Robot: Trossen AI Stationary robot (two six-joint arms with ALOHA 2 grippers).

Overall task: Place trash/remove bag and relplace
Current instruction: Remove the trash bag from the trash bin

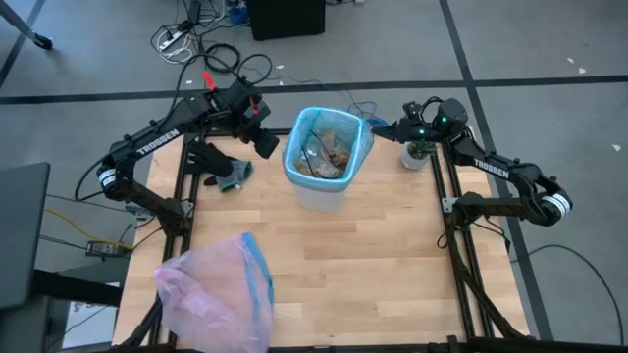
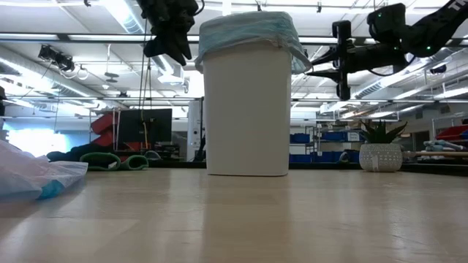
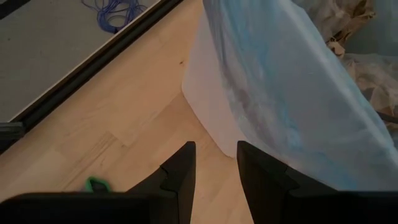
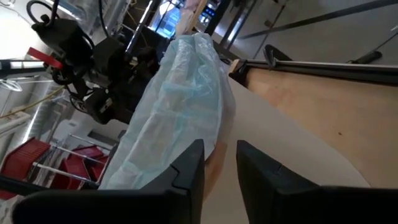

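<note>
Bag point(image 1: 365, 137), thin, soft and light, lines the white bin point(image 1: 322, 191) mid-desk, holding trash point(image 1: 332, 154). Best grab its folded rim. Left fingers point(image 3: 214, 163) and right fingers point(image 4: 219, 163) sit beside it, parted, holding nothing.

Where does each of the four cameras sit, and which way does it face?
High: overhead, facing down at a slant on the table; both arms show.
Low: at table-top height, facing level at the bin; both arms hang from above.
Left wrist: on the left arm, facing the bag over the bin's side; left tool open.
Right wrist: on the right arm, facing the bag; right tool open.
All share the bag-lined bin.
</note>
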